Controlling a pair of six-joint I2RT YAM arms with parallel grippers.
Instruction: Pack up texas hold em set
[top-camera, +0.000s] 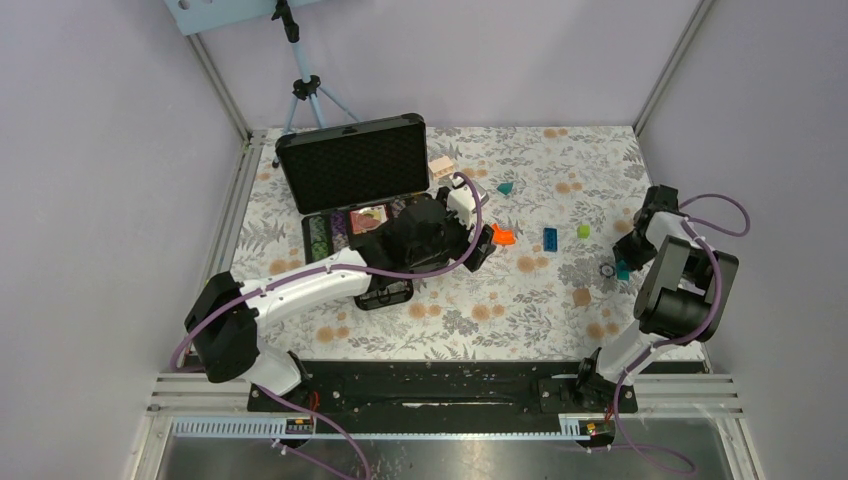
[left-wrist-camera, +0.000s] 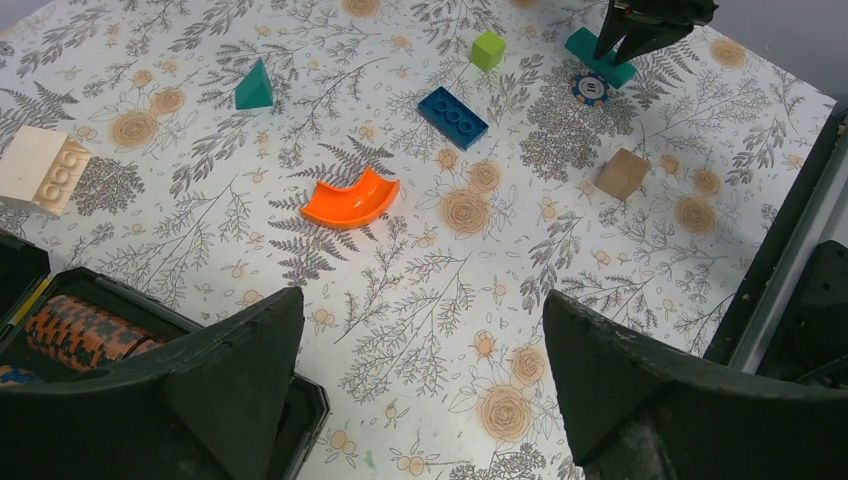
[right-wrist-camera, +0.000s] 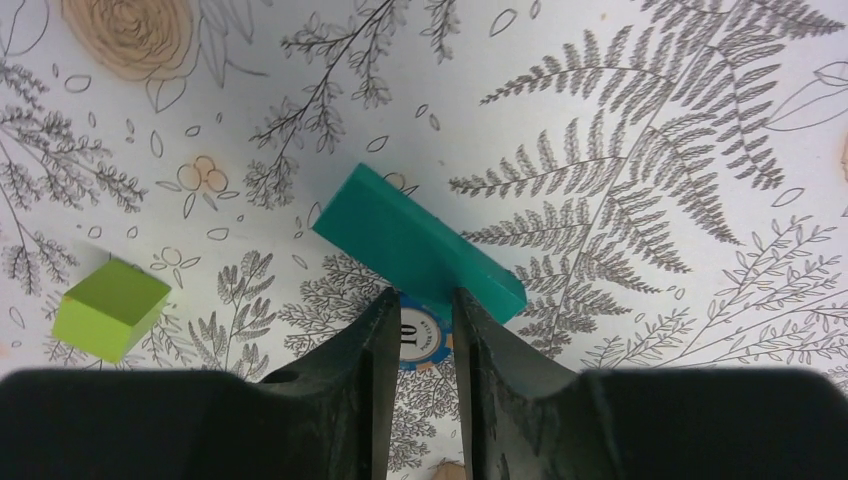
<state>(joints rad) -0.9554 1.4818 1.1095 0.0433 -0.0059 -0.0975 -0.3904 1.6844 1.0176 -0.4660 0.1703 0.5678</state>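
Observation:
The black briefcase (top-camera: 350, 160) stands open at the back left, its tray (top-camera: 312, 232) holding rows of striped chips; orange-black chips (left-wrist-camera: 85, 330) show in the left wrist view. My left gripper (top-camera: 485, 245) (left-wrist-camera: 425, 340) is wide open and empty, well above the table beside the case's right corner (left-wrist-camera: 305, 410). A loose blue "10" chip (top-camera: 607, 270) (left-wrist-camera: 590, 88) (right-wrist-camera: 420, 335) lies flat on the table against a teal block (right-wrist-camera: 415, 240). My right gripper (top-camera: 628, 245) (right-wrist-camera: 418, 310) hovers right over that chip, jaws a narrow gap apart, holding nothing.
An orange curved block (top-camera: 503, 235) (left-wrist-camera: 350, 200), a blue brick (top-camera: 551, 238) (left-wrist-camera: 452, 117), a green cube (top-camera: 583, 231) (right-wrist-camera: 110, 308), a tan cube (top-camera: 526, 263) (left-wrist-camera: 622, 173), a teal pyramid (top-camera: 506, 187) and a wooden block (top-camera: 441, 166) lie scattered. A tripod (top-camera: 305, 90) stands behind.

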